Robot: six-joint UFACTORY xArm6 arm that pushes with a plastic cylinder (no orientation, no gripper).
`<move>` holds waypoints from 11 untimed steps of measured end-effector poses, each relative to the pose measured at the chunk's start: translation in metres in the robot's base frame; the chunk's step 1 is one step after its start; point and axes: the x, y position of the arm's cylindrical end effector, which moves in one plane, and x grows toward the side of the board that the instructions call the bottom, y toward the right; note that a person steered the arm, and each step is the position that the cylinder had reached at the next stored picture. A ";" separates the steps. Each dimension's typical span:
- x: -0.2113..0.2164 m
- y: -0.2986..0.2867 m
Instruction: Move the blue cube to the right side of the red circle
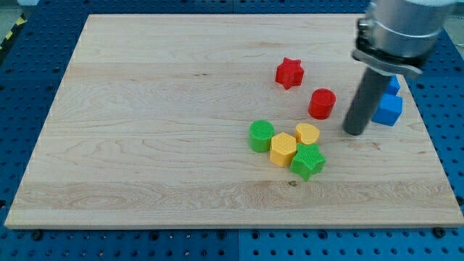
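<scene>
The red circle is a short red cylinder right of the board's middle. The blue cube lies near the board's right edge, partly hidden by the rod. A second blue block sits just above it, mostly hidden. My tip rests on the board between the red circle and the blue cube, close to the cube's left side and slightly below both.
A red star lies up and left of the red circle. Below it sits a cluster: green cylinder, yellow hexagon, yellow heart, green star. The wooden board lies on a blue pegboard.
</scene>
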 end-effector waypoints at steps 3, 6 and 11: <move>0.011 0.105; -0.027 0.108; -0.014 0.012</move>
